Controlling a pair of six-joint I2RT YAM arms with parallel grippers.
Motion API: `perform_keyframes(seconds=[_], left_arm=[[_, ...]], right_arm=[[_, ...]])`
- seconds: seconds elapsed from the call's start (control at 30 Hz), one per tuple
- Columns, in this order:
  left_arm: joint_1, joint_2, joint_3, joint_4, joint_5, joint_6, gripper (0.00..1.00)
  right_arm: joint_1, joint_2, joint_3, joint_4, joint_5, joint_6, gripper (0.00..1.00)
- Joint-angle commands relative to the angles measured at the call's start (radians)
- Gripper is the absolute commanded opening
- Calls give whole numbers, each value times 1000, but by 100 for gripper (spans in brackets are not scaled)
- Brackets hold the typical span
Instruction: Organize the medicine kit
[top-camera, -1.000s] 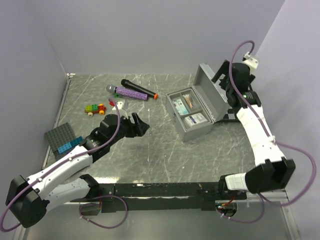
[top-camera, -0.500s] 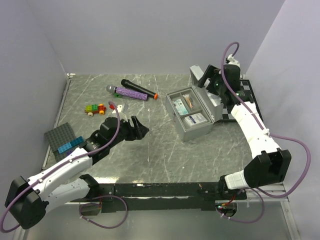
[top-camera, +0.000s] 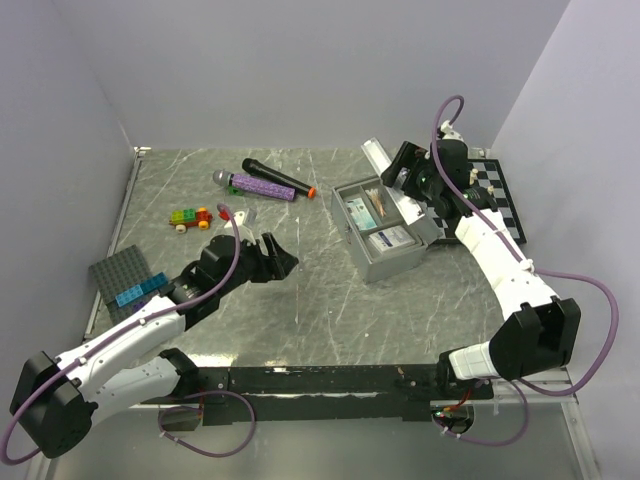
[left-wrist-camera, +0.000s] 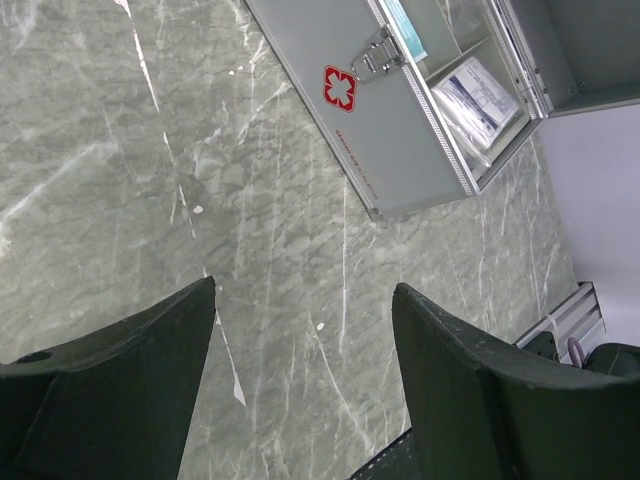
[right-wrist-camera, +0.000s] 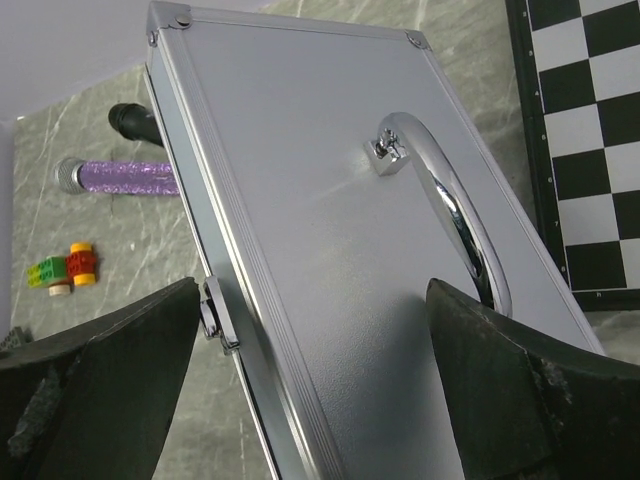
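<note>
The medicine kit (top-camera: 385, 250) is a silver-grey case at the right of the table. Its tray (top-camera: 372, 212) shows small packets (top-camera: 392, 238). The hinged lid (top-camera: 374, 150) leans forward over the case. My right gripper (top-camera: 404, 172) is open behind it. In the right wrist view the lid's outer face (right-wrist-camera: 330, 200) and chrome handle (right-wrist-camera: 455, 215) fill the space between the spread fingers of the gripper (right-wrist-camera: 312, 288). My left gripper (top-camera: 282, 256) hovers open over bare table left of the case. The left wrist view has the case front with its red cross (left-wrist-camera: 340, 88), beyond the gripper (left-wrist-camera: 305, 290).
A black microphone (top-camera: 275, 176) and a purple one (top-camera: 255, 186) lie at the back. A toy block car (top-camera: 190, 216) sits left of them. A dark studded plate (top-camera: 120, 272) with a blue brick (top-camera: 135, 293) lies at the left edge. A chessboard (top-camera: 497, 195) lies right of the case.
My right arm has swung left and forward over the case, and the lid has tipped from upright to leaning over the tray. The left arm has barely moved.
</note>
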Motion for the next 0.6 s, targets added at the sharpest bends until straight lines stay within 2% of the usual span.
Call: perform_keyframes(seconds=[0.0,0.3,0.57], left_arm=[[-3,3,-2,42,35,-18,75],[-3,6,1,42,29,-18,75],[-1,16,13,31,31,-21,75]], right_arm=[[30,-21,-11,-43,25,-13,100],[64,-85,-48,-26,-31,22,100],[61,-65,-27,-53,16,21,100]])
